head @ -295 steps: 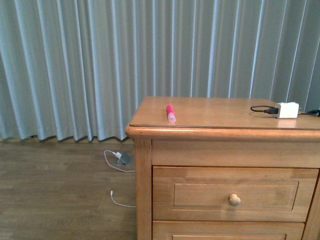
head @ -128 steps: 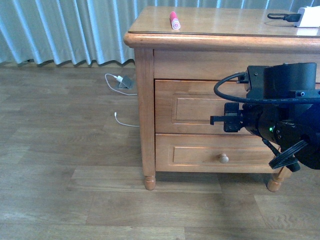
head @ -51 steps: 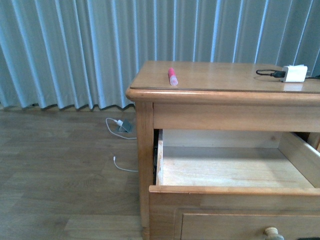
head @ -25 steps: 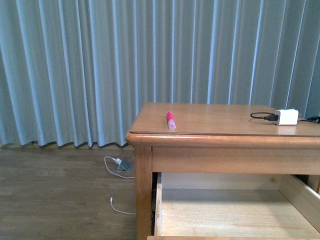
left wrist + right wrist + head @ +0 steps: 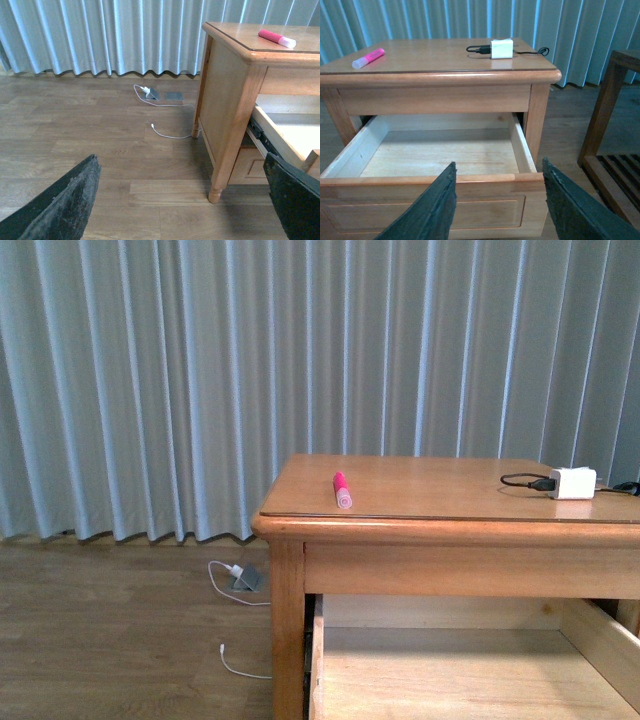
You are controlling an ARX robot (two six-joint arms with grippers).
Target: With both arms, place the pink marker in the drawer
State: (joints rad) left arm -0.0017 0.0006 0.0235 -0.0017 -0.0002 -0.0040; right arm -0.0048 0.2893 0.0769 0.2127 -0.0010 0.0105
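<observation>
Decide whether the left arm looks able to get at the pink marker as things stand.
Probably yes. The pink marker lies alone near the left edge of the chest top, with nothing over it. The left gripper is open and empty, but off to the chest's side, so it must move in.

No text, label, brand or number can be read in any view. The short bright-pink marker [image 5: 342,490] and the white charger block [image 5: 573,483] on the honey-brown wooden chest [image 5: 440,492] show no legible print.
</observation>
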